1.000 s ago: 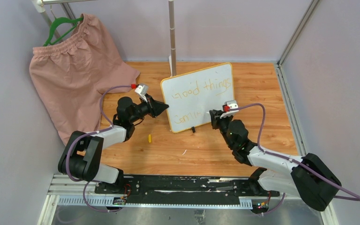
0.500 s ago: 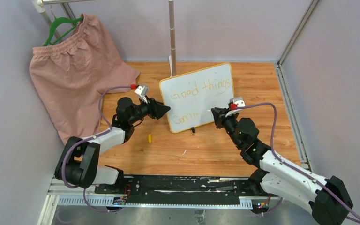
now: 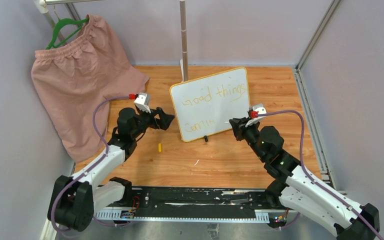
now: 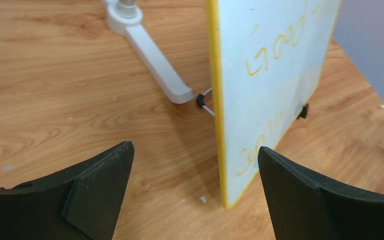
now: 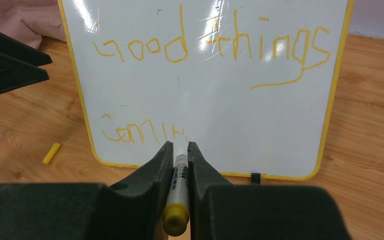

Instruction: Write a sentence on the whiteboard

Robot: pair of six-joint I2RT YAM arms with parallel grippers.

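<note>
Your right gripper point(image 5: 180, 150) is clamping narrowly on a white marker point(image 5: 178, 175), pointing its tip at the end of the lower line on the whiteboard point(image 3: 210, 102). From the left wrist view the tip seems to be sitting well off the surface. Your left gripper point(image 3: 164, 119) is standing wide open and holding nothing, just beside the whiteboard's left edge, with the yellow frame lying just beyond its jaws and not touching them. The whiteboard is standing upright, leaning back slightly.

The sentence point(image 5: 210, 47) is reading "Good things" above and an unfinished "Comin" below, so I am judging the last letters as still to do.

What I am worrying about: nothing is bracing the whiteboard, so pressing the marker in could be pushing it backward, sliding it or tipping it, and smearing the stroke. Swinging the open left jaws could also be knocking the frame.

Counting: one whiteboard, two lines of writing, one marker, one small yellow piece point(image 3: 159, 147) lying in front of the whiteboard's left corner, one white stand point(image 4: 150, 55) behind the whiteboard, one pink garment point(image 3: 80, 95) on one green hanger point(image 3: 65, 27) well to the whiteboard's left
</note>
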